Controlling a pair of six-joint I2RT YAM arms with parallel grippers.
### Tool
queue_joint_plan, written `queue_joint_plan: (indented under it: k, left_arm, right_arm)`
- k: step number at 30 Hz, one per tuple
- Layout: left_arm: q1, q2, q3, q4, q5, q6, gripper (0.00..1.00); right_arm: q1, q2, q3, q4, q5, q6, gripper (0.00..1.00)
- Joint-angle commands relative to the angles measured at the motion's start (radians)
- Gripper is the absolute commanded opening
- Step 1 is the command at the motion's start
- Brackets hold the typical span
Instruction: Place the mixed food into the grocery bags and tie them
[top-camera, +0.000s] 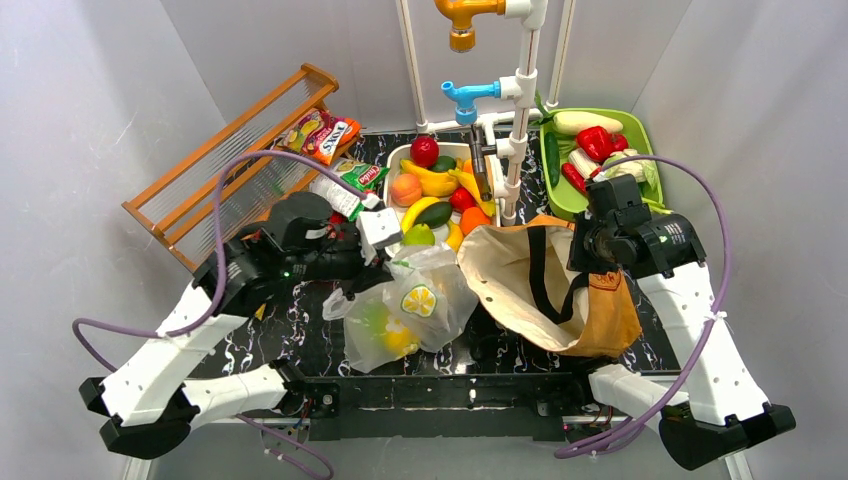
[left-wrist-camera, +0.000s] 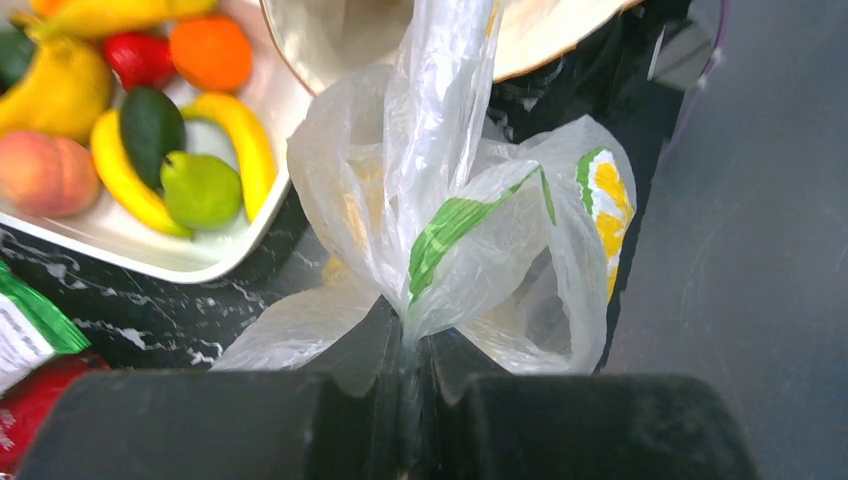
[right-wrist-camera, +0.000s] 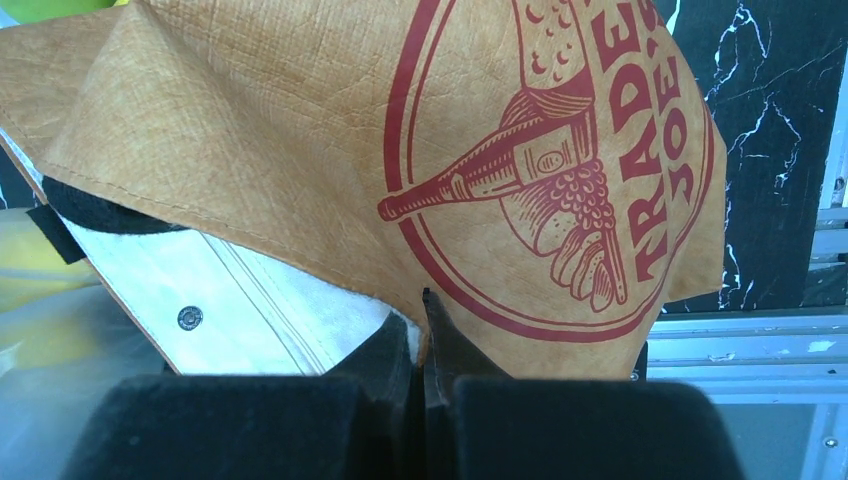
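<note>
Two bags untied: left pincer (left-wrist-camera: 415, 352) clenched on clear lemon-print plastic bag (left-wrist-camera: 470, 235), right pincer (right-wrist-camera: 425, 325) clamping tan cloth tote (right-wrist-camera: 300, 120). Most glossy toy fruit (top-camera: 432, 182) unpacked.

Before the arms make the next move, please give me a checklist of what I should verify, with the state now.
1. Left gripper grips the plastic bag: ok, shut on bunched film.
2. Right gripper grips the tote: ok, shut on its edge.
3. Tote mouth open: ok, lining shows from above.
4. Plastic bag mouth open: cannot tell.
5. All food packed: not ok, fruit lies in the white tray, snack packets outside.
6. Bags tied: not ok.
</note>
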Motion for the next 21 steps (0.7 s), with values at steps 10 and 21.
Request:
queue_joint_plan:
  k: [10, 21]
  left_arm:
    - [-0.006, 0.065, 0.319, -0.006, 0.069, -0.097, 0.0]
    - [-0.006, 0.135, 0.342, 0.164, 0.158, -0.148, 0.0]
  right_arm:
    - [-0.003, 0.027, 0.071, 0.031, 0.032, -0.033, 0.01]
    - [-0.003, 0.028, 0.07, 0.05, 0.027, -0.027, 0.01]
